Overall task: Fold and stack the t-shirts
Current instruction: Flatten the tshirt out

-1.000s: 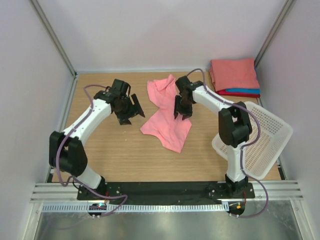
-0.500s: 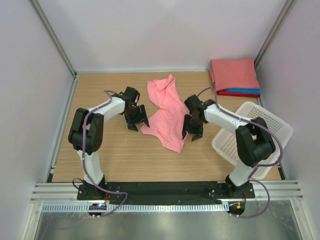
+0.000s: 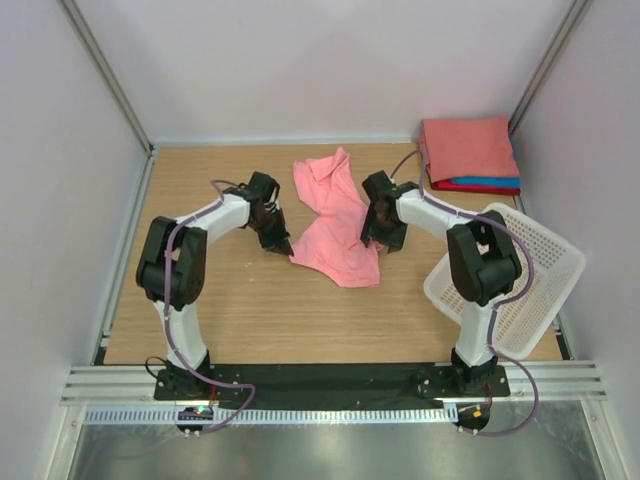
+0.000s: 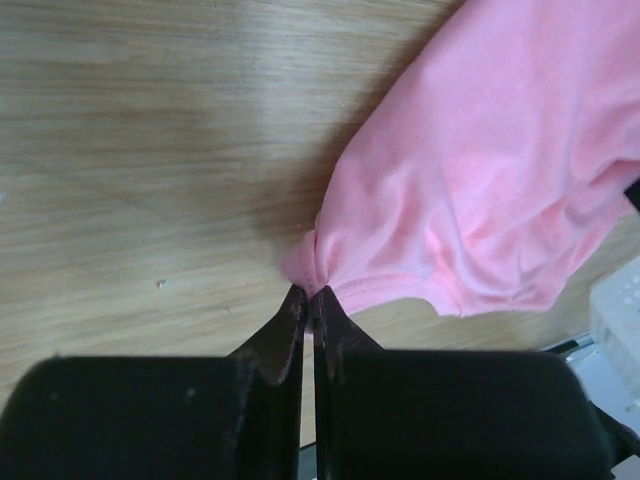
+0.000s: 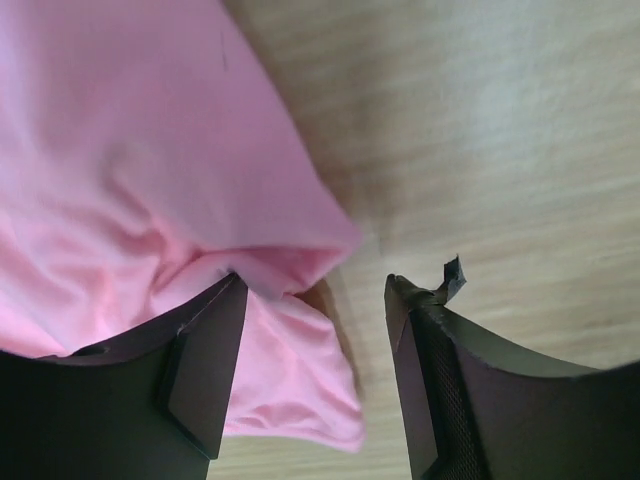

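One edge pinched by the left gripper (image 4: 310,295) — the right gripper (image 5: 315,290), spread at the t-shirt's (image 3: 335,225) three o'clock, should close next.

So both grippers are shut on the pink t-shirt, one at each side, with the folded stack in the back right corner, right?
Not both. The left gripper is shut on the edge of the pink t-shirt, but the right gripper is open at the other side, as the right wrist view shows. The folded stack is in the back right corner.
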Controlling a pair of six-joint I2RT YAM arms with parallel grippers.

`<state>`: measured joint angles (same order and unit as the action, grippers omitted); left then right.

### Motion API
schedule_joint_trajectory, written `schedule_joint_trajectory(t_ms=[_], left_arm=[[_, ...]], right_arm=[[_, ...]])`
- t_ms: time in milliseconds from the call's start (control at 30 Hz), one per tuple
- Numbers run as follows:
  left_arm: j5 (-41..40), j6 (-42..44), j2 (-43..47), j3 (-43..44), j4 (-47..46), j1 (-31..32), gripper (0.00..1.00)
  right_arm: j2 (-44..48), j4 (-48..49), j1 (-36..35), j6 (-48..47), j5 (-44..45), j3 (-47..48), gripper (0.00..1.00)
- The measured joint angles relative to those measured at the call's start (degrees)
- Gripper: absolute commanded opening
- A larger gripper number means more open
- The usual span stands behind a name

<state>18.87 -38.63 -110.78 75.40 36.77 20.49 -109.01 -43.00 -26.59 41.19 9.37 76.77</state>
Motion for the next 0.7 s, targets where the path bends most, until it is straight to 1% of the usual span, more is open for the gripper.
schedule_joint_trajectory(t_ms=[33, 100, 133, 167, 200, 233, 267, 367, 500, 600, 700], left_arm=[[-0.4, -0.2, 1.0, 0.0, 0.4, 0.0, 0.00], [-1.0, -0.6, 3.8, 0.0, 1.4, 0.0, 0.00], [-1.3, -1.2, 6.0, 0.0, 1.7, 0.0, 0.00], [-1.5, -1.6, 7.8, 0.0, 1.9, 0.0, 0.00], [-1.8, -1.9, 10.1, 0.1, 2.2, 0.0, 0.00], [-2.0, -2.3, 12.3, 0.5, 2.8, 0.0, 0.00], [-2.1, -2.7, 13.8, 1.1, 3.2, 0.0, 0.00], [-2.4, -3.5, 17.5, 4.8, 5.7, 0.0, 0.00], [-2.9, -4.6, 18.6, 15.1, 11.0, 0.1, 0.00], [-3.3, -5.7, 19.5, 24.0, 15.2, 0.4, 0.00], [-3.3, -7.5, 21.8, 31.0, 18.6, 1.0, 0.00]], right_arm=[[-1.2, 0.3, 0.9, -0.4, 0.0, 1.5, 0.63], [-3.8, 0.8, 2.1, -1.0, -0.7, 3.8, 0.52], [-4.9, 1.0, 2.6, -1.5, -2.1, 4.7, 0.45], [-5.4, 1.2, 2.8, -2.1, -3.2, 5.4, 0.35], [-5.5, 1.7, 2.8, -2.5, -3.7, 5.9, 0.14], [-5.7, 1.9, 2.6, -3.1, -4.0, 6.3, 0.04], [-5.9, 1.9, 2.5, -3.9, -4.1, 7.0, 0.01], [-5.9, -0.9, 2.3, -5.8, -2.9, 10.2, 0.01], [-3.2, -9.1, 1.9, -9.0, 3.5, 18.7, 0.01], [5.2, -15.1, 1.9, -11.3, 8.0, 25.6, 0.01], [15.9, -20.5, 1.9, -11.9, 9.5, 31.3, 0.01]])
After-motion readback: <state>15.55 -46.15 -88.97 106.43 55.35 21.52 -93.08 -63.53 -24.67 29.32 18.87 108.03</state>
